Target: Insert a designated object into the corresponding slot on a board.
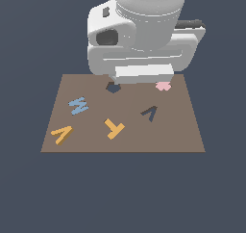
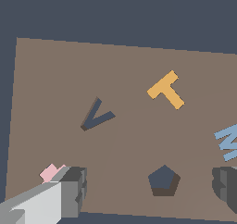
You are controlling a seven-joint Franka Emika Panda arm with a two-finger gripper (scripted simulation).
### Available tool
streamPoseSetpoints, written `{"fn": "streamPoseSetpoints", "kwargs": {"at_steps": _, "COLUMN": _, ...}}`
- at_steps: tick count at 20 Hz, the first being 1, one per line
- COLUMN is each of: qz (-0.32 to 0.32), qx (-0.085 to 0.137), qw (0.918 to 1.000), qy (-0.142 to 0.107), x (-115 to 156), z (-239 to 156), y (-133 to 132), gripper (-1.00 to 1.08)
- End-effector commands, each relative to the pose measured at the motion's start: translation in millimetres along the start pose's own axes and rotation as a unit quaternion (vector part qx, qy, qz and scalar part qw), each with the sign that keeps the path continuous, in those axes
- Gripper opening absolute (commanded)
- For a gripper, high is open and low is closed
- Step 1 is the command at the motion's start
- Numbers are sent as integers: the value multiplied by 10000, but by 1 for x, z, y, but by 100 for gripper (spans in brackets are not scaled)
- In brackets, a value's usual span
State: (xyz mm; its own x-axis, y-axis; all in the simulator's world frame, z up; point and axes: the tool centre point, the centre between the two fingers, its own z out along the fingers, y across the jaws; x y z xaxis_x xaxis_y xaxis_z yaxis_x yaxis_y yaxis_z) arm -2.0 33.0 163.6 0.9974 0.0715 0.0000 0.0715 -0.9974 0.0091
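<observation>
Item: brown board (image 1: 182,131), lying flat and square-on in the exterior view, serving as the carrier for every loose piece and cut-out. Item: orange A-shaped piece (image 1: 62,134), the one to be inserted, resting flat near the board's front corner on the exterior view's left, untouched and well apart from the arm; it is not appearing in the wrist view at all, which suggests the camera is not yet aiming at it. Item: dark A-shaped slot (image 1: 150,113), sitting toward the exterior view's right of the board, empty and unobstructed, so it is waiting to receive the piece; the piece and slot are lying well apart, with the orange T-shaped piece (image 1: 114,128) between them. Item: blue N-shaped piece (image 1: 78,105), lying just behind the A piece, near enough that a descent will probably need care. Item: dark pentagon hole (image 1: 113,88), at the far edge, partly under the arm. Item: small pink piece (image 1: 163,86), at the far edge, half hidden by the arm's body. Item: gripper (image 2: 150,190), hanging over the far part of the board, the jaws standing wide apart and holding nothing, seemingly readied for a grasp. Judged status: the task is appearing to be at its start, with travel to the A piece not yet done.
</observation>
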Motion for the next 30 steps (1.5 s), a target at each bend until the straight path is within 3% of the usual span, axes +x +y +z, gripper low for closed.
{"fn": "streamPoseSetpoints", "kwargs": {"at_steps": 1, "qz": 0, "qx": 0, "qw": 10000, "qy": 0, "x": 0, "z": 0, "y": 0, "gripper": 100}}
{"fn": "streamPoseSetpoints", "kwargs": {"at_steps": 10, "qz": 365, "qx": -1, "qw": 9993, "qy": -1, "x": 13, "z": 9, "y": 12, "gripper": 100}}
{"fn": "streamPoseSetpoints", "kwargs": {"at_steps": 18, "qz": 1314, "qx": 0, "qw": 9913, "qy": -4, "x": 44, "z": 32, "y": 49, "gripper": 100}}
{"fn": "streamPoseSetpoints", "kwargs": {"at_steps": 23, "qz": 2227, "qx": 5, "qw": 9749, "qy": -7, "x": 66, "z": 54, "y": 89, "gripper": 100}}
{"fn": "streamPoseSetpoints", "kwargs": {"at_steps": 30, "qz": 3446, "qx": 18, "qw": 9387, "qy": -12, "x": 84, "z": 84, "y": 150, "gripper": 100}}
